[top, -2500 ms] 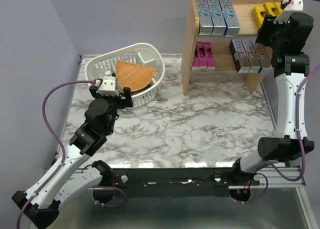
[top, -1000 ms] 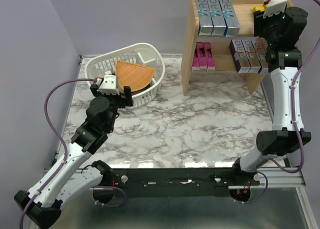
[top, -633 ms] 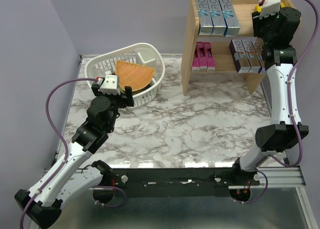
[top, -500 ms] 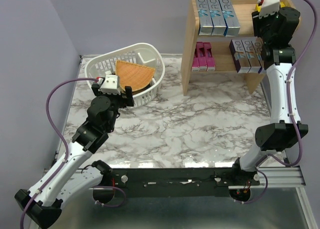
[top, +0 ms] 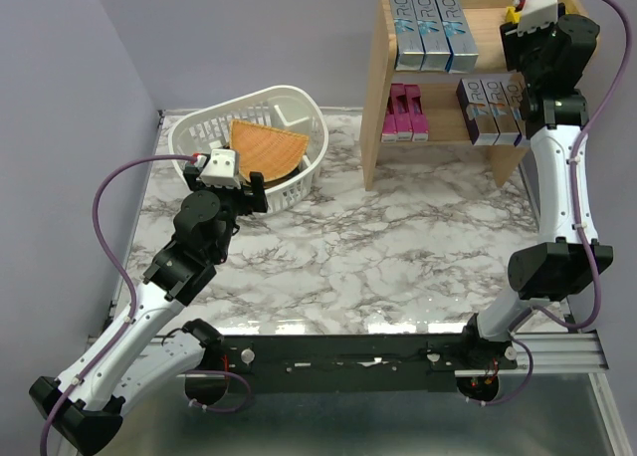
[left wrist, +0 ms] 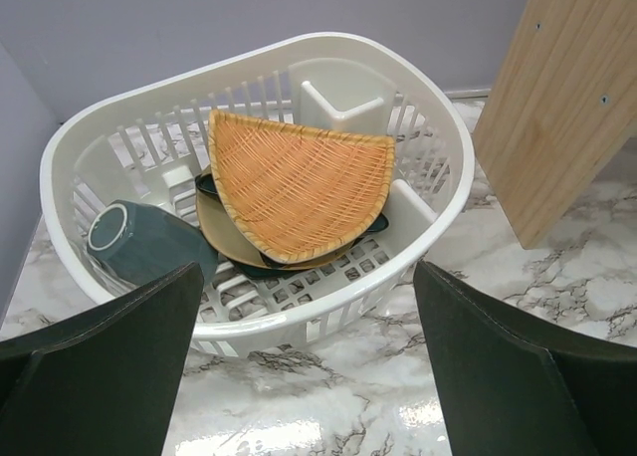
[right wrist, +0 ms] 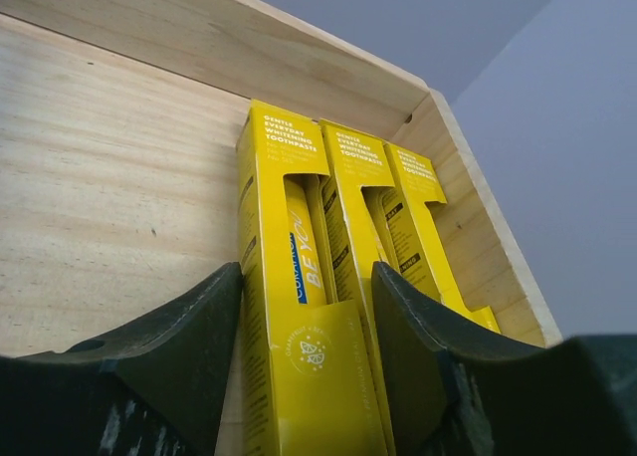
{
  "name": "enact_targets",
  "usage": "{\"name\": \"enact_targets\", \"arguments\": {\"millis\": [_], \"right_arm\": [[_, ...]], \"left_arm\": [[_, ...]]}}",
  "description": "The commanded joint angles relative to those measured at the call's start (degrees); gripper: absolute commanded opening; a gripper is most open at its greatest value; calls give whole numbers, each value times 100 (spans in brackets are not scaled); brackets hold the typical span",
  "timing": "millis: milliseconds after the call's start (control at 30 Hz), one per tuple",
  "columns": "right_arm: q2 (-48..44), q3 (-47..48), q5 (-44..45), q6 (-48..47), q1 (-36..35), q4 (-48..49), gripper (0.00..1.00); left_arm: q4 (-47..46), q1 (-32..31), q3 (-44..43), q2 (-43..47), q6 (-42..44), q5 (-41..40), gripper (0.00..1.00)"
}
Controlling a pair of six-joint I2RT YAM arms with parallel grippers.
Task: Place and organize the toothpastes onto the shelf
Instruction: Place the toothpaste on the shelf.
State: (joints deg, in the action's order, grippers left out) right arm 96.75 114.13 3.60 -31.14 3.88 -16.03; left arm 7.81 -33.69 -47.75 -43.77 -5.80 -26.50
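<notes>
- The light unfinished wooden two-tier shelf is standing at the far right of the marble-patterned table. I am reaching my right arm into its top tier. If I am swinging sideways on the way out, my wrist could be knocking the right side panel and jolting every row.
- The white slotted plastic basket is sitting well apart on the left. My left gripper is hovering before it, spread fully wide and carrying nothing, so I am expecting no trouble there.
- The blue-silver cartons are lying side by side on the top tier. The purple-silver cartons and magenta pink cartons are lying on the lower one, all looking glossy and slim.
- The three yellow toothpaste cartons are lying lengthwise, touching each other, just beside the top tier's right wall, with their edges looking crisp.
- My right gripper is straddling the leftmost yellow carton with its jaws part-way open. Whether the pads are pinching it I cannot tell. If they are dragging on it as I am drawing back, it could be skewing out of line and nudging its neighbour.
</notes>
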Motion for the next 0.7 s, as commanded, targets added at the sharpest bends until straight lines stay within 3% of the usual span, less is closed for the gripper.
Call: {"name": "enact_targets", "arguments": {"millis": [0,133,567,667], "right_arm": [[-191,-127,-139,134,122,65,65],[-279,-136,-324,230,131,30,68],[-876,-171,-1344,950,139,-84,100],[-1332,-329,-1406,1301,131,12,100]], "left_arm": [[-131,56,55,70,18,101,99],[-122,56,46,96,18,128,99],[-105,82,37,202,27,128,99],[-70,100,11,290,-8,75,99]]}}
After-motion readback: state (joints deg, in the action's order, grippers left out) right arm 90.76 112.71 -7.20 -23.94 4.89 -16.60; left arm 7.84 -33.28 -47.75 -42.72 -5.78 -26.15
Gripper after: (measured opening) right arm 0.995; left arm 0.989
